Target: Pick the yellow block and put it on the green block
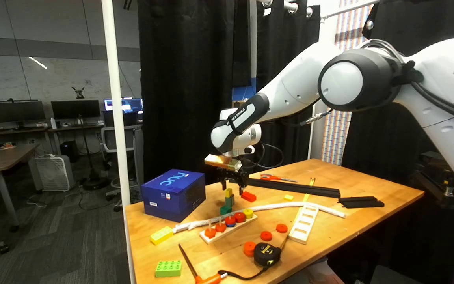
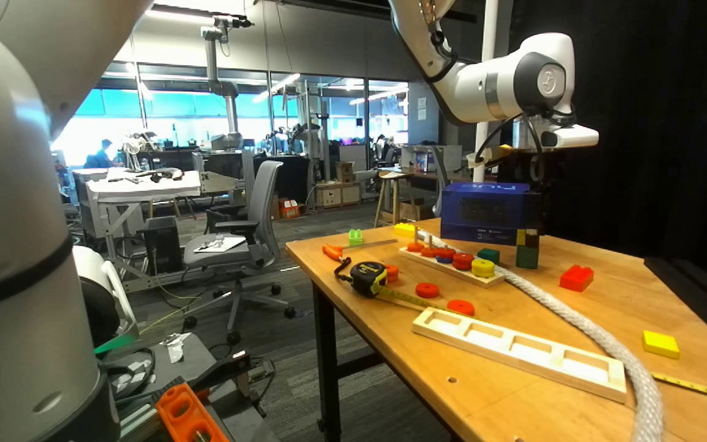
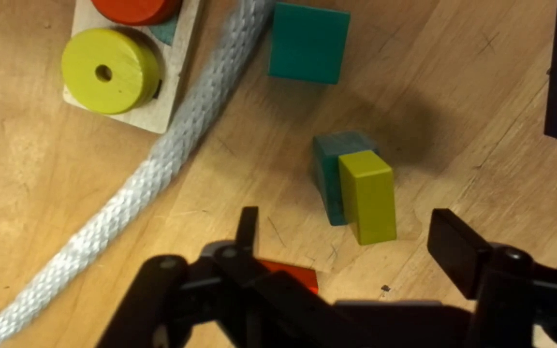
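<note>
The yellow block (image 3: 375, 203) rests on top of a green block (image 3: 329, 181), set toward one edge of it. In both exterior views the yellow block (image 1: 228, 193) (image 2: 520, 237) shows above that green block (image 1: 230, 201) (image 2: 526, 257). A second green block (image 3: 310, 43) lies apart on the table beside the rope; it also shows in both exterior views (image 1: 225, 210) (image 2: 488, 255). My gripper (image 3: 345, 217) is open and empty. Its fingers stand wide apart, one on each side of the yellow block in the wrist view, touching nothing. In an exterior view the gripper (image 1: 233, 187) hovers just above the stack.
A large blue box (image 1: 173, 195) stands near the stack. A red brick (image 1: 248, 196) lies under the gripper's side. A white rope (image 1: 262, 206) and a peg board with rings (image 1: 229, 228) lie close by. A flat yellow piece (image 2: 660, 344) and a slotted wooden frame (image 2: 519, 354) lie farther off.
</note>
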### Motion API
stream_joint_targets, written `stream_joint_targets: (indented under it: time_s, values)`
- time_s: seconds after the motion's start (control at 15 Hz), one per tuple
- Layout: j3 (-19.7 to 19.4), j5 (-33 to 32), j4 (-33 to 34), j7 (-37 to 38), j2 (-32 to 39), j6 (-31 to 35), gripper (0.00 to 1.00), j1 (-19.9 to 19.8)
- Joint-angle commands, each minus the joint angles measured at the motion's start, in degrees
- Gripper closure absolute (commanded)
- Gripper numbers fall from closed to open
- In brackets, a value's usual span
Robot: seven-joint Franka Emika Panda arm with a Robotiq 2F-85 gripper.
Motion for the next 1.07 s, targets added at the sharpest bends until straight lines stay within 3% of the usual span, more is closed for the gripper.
stream_joint_targets:
  time_s: [0.0,0.27,0.6,1.0]
  values:
    - [-0.5,-1.4,-2.8,0.9,-4.5,-0.8,0.0,1.4]
    - [-0.9,-5.9,-7.2,1.1,-10.9,0.2,0.0,3.9]
    - [-1.5,-17.9,-19.3,2.3,-24.2,1.3,0.0,6.2]
    - [2.0,-27.2,-37.9,-6.4,-41.1,1.6,0.0,2.4]
